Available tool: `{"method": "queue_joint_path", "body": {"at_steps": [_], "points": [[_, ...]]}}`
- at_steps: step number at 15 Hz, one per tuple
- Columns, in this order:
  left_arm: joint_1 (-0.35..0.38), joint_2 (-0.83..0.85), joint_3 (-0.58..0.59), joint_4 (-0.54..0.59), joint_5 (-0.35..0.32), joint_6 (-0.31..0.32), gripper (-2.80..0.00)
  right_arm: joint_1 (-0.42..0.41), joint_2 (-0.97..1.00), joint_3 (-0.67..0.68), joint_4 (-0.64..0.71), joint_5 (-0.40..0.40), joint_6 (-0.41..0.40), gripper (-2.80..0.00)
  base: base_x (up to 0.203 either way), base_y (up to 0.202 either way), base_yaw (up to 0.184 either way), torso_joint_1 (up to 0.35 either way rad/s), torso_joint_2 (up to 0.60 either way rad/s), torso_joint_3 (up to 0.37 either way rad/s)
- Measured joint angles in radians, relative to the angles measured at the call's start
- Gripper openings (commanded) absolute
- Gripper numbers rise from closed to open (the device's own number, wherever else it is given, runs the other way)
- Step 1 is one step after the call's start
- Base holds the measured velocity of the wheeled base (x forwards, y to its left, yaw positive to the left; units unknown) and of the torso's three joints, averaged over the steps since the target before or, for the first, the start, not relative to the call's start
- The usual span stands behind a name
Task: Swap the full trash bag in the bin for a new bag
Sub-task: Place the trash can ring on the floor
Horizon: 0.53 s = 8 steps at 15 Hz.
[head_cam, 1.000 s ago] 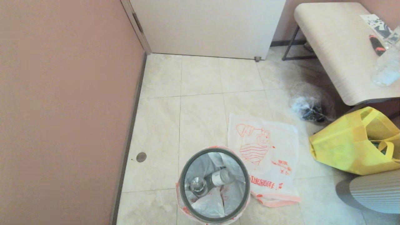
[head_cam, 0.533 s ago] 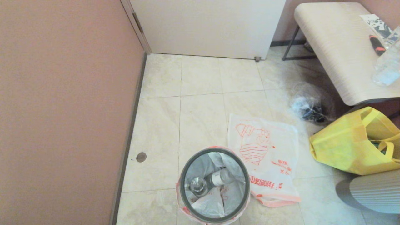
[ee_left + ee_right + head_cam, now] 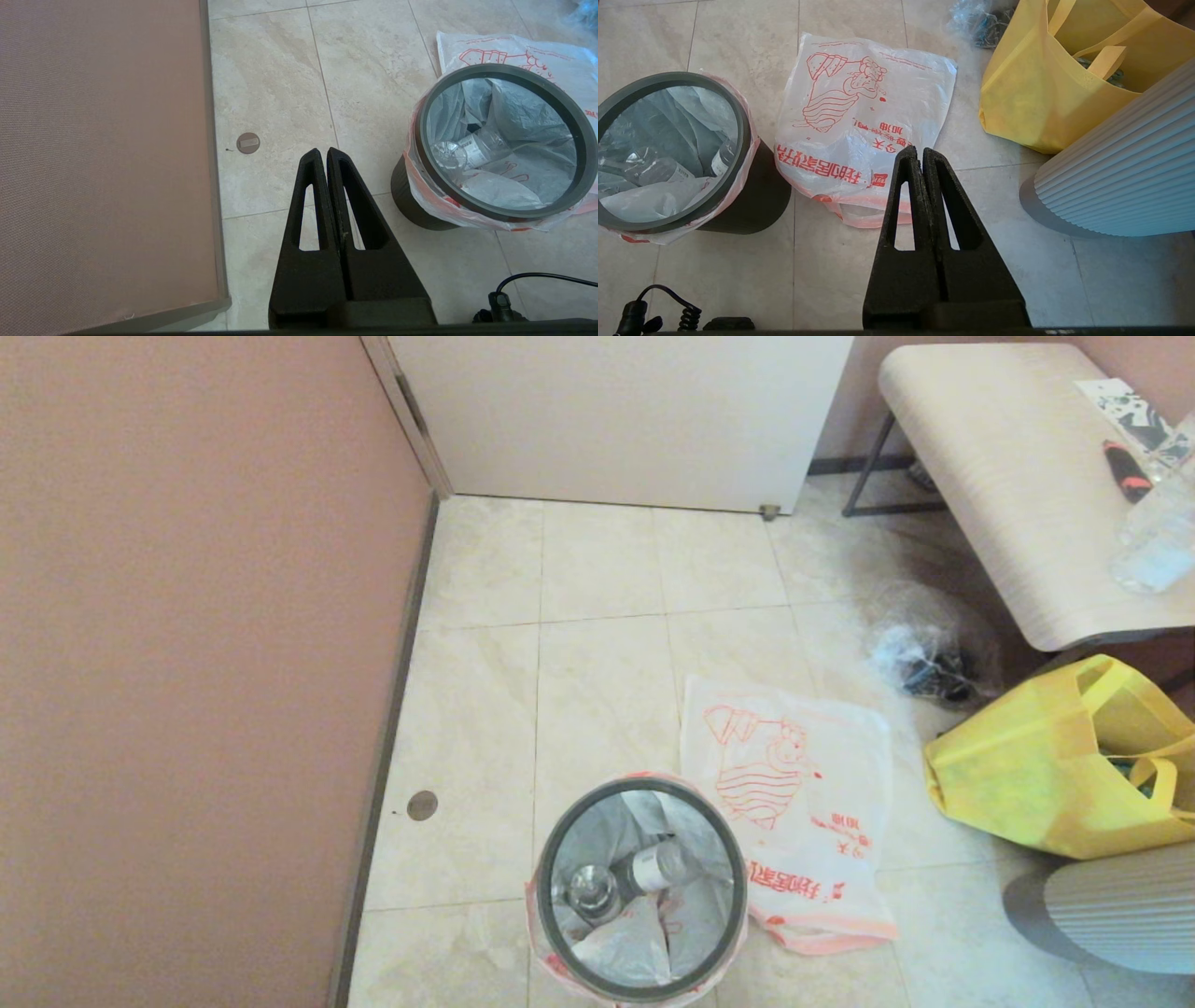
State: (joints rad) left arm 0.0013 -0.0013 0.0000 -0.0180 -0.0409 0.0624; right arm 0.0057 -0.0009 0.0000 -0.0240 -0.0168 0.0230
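Observation:
The black bin stands on the floor tiles near the front, capped by its grey ring rim. Inside sits the full trash bag, its pink-orange edge folded over the rim, with a clear bottle showing. Flat on the floor right of the bin lies the new bag with its red drawing. My left gripper is shut and empty, held above the floor left of the bin. My right gripper is also shut and empty, above the new bag's handle end. Neither arm shows in the head view.
A pink wall runs along the left. A yellow tote, a ribbed white object and a clear bag with dark lumps lie right. A table stands at the far right.

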Motion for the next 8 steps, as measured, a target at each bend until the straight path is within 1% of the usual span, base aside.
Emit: {"method": "queue_joint_path", "body": {"at_steps": [8], "points": [[0.000, 0.000, 0.000, 0.000, -0.002, 0.010, -2.80, 0.000, 0.000, 0.000, 0.000, 0.000, 0.000, -2.80, 0.000, 0.000, 0.000, 0.000, 0.00, 0.000]]}}
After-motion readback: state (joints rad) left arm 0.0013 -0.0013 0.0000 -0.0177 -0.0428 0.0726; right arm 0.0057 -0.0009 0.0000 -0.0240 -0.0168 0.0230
